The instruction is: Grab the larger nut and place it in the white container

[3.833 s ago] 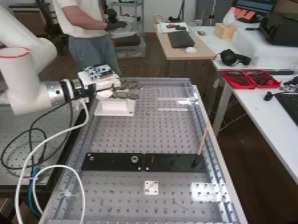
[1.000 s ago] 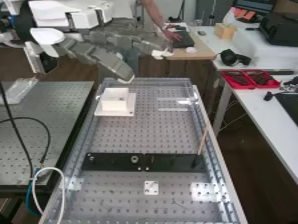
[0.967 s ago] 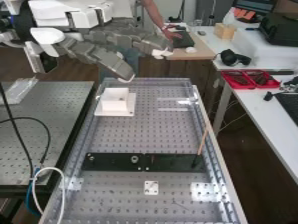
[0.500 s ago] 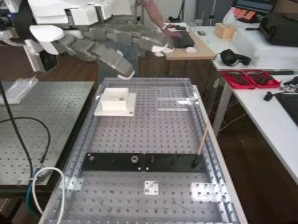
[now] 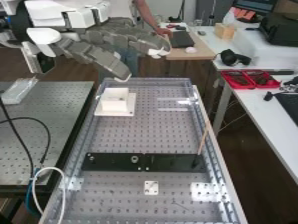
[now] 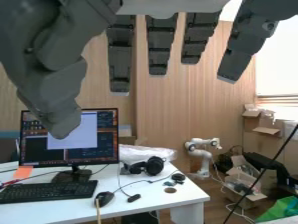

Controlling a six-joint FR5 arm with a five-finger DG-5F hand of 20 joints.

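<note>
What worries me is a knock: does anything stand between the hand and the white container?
Nothing visible does. The open hand hangs in the air near the far end of the bench, higher than the white container. The black bar lies nearer the camera, outside that gap.

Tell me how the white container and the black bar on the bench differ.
The white container is a boxy block standing up from a square base, while the black bar is long, flat and low.
The bar carries the smaller nut and the bearing in plain sight; the container's inside can't be made out.
The container sits toward the bench's far end, the bar nearer.
Both rest on the perforated bench.
</note>
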